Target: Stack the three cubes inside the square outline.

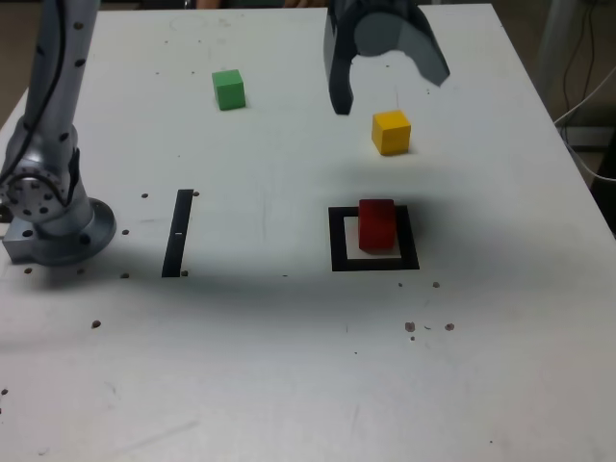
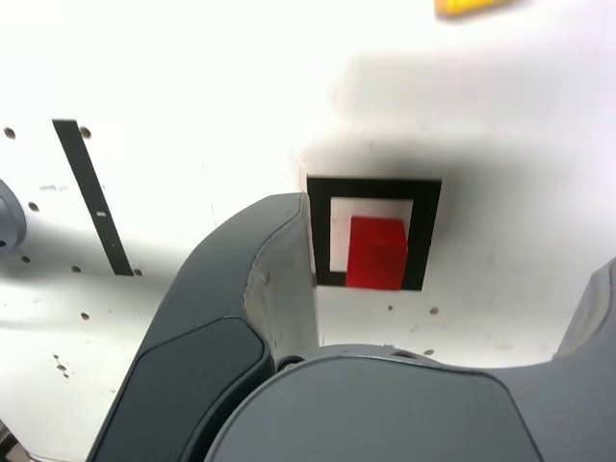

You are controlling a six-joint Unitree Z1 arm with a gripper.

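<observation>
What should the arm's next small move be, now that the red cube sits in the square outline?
Probably bring the open, empty pincer down around the small yellow cube, which lies just below it in the exterior view. The small red cube already stands inside the thick black square outline, and the green cube is farther away.

Three coloured cubes and a square outline lay on a white table.

The red cube (image 1: 376, 224) sat upright inside the black square outline (image 1: 337, 240), on its white centre. The yellow cube (image 1: 391, 132) rested just beyond the outline, apart from it. The green cube (image 1: 229, 89) lay well away toward the exterior view's left.
</observation>
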